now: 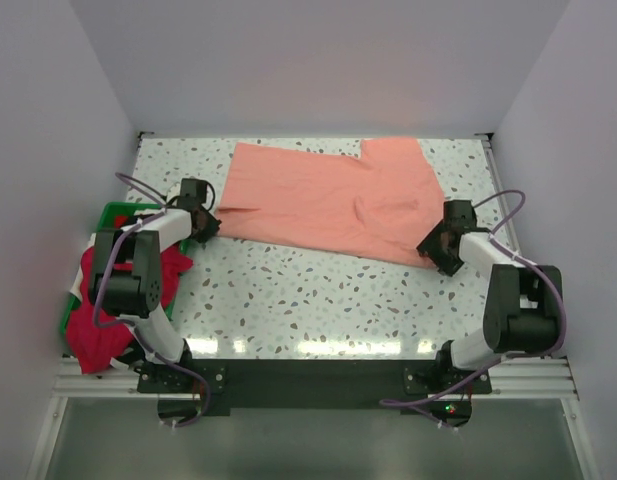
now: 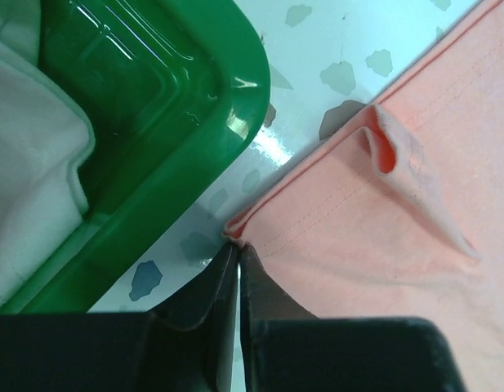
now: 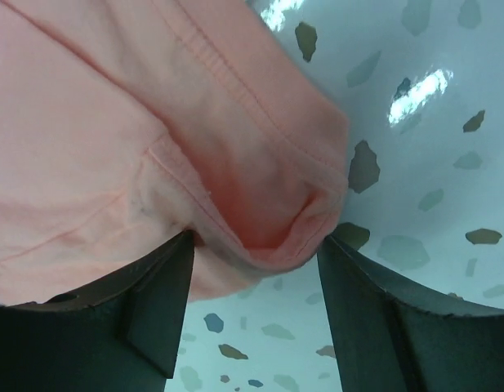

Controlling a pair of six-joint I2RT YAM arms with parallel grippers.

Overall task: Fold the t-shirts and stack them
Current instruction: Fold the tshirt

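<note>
Left gripper [image 2: 238,245]: we are seeing its two fingers squeezing tight on the near left corner of the pink t-shirt [image 1: 328,200].
Right gripper [image 3: 256,238]: its fingers are standing wide apart at the near right corner of the pink t-shirt. A bunched fold of the cloth is sitting between them.
Pink t-shirt: it is lying spread out, and we are seeing a small wrinkle standing up close to its pinched corner.
Table [image 1: 308,300]: white with dark speckles, it is lying under the pink t-shirt.
Green bin [image 2: 194,106]: it is sitting just left of the pink t-shirt, not touching it.
White cloth [image 2: 31,163]: it is lying in that bin, left of the pink t-shirt.
Red t-shirt [image 1: 93,330]: it is lying in a heap well left of the pink t-shirt, and the left arm is hiding part of it from us.
</note>
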